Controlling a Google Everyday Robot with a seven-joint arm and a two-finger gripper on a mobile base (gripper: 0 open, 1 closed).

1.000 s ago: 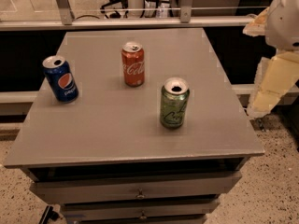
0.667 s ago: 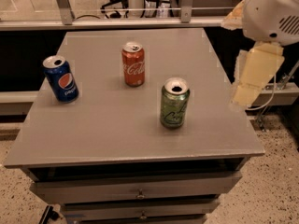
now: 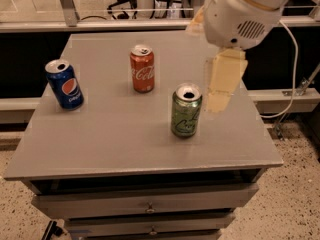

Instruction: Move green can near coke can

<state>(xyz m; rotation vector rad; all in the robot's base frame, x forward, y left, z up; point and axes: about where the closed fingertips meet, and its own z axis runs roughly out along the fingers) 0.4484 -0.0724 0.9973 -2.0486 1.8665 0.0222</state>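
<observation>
Gripper (image 3: 222, 86) hangs just right of green can (image 3: 186, 111), not touching; jaws open | green can upright mid-table (image 3: 100, 139) | coke can (image 3: 142, 68) near, behind-left | arm cropped at top

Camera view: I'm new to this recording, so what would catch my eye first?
The bulky white arm fills the picture's upper right, its cream gripper hanging just right of the green can near the middle of the table. Behind it to the left stands the coke can, and a blue Pepsi can sits near the left edge.
</observation>
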